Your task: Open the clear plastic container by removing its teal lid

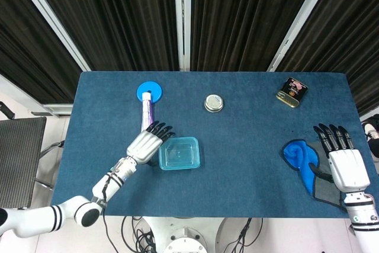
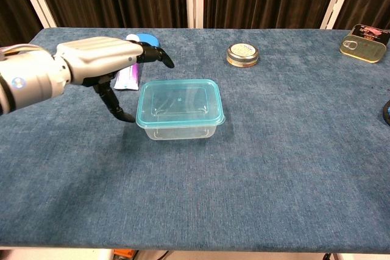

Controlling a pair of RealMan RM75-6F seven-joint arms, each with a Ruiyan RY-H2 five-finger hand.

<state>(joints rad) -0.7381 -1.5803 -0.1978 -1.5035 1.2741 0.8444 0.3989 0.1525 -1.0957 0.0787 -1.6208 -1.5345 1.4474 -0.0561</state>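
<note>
Your left hand (image 2: 100, 53) is the one placed for this job: it hovers just off the left short end of the clear plastic container (image 2: 180, 127), fingers spread and extended toward the far left corner, thumb hanging down beside the near left corner, holding nothing. From that hand the container lies to the right (your robot's right), very close; whether any fingertip already touches the rim cannot be told from either view.

The container sits near the middle of the blue surface (image 2: 274, 168), slightly left of centre, with its teal lid (image 2: 180, 101) seated flat on top and not yet lifted. Its long axis runs left to right across the surface, so the short end faces your left hand squarely, and that end's lip looks like the natural place to catch.

Your right hand (image 1: 345, 164) lies well apart at the right edge of the surface, fingers open and straight, just beside a blue cloth (image 1: 300, 159), holding nothing. It is much the farther of the two, and the light container will probably slide if you pry the lid one-handed, so bringing it across to steady the base seems wise.

A toothpaste tube (image 1: 147, 115) lies just behind your left hand; mind it as you move.
</note>
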